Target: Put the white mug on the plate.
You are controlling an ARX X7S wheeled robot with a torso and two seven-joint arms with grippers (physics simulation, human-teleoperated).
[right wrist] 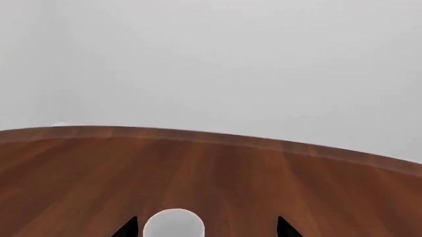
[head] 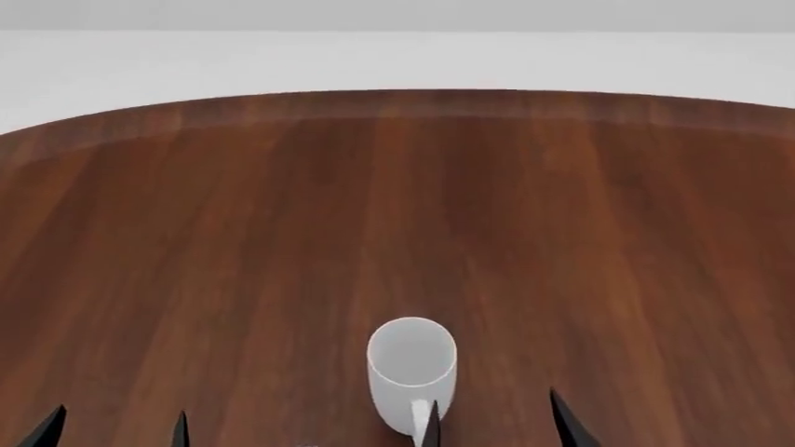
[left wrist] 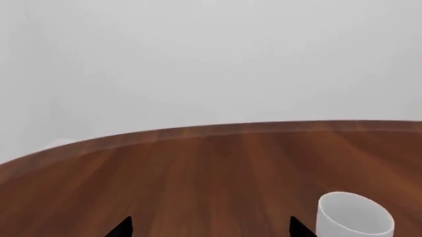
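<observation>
One white mug (head: 411,372), plain and glossy with a greyish inside, stands upright on the wooden table (head: 397,214) near its front edge. It sits between the two grippers. The left gripper (head: 118,430) and right gripper (head: 497,424) both have their fingers spread apart, holding nothing. Behind the rounded brown tabletop, the room is pale grey.

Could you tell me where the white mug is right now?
In the head view, the white mug stands near the table's front edge, between the two grippers and nearer the right gripper.
</observation>
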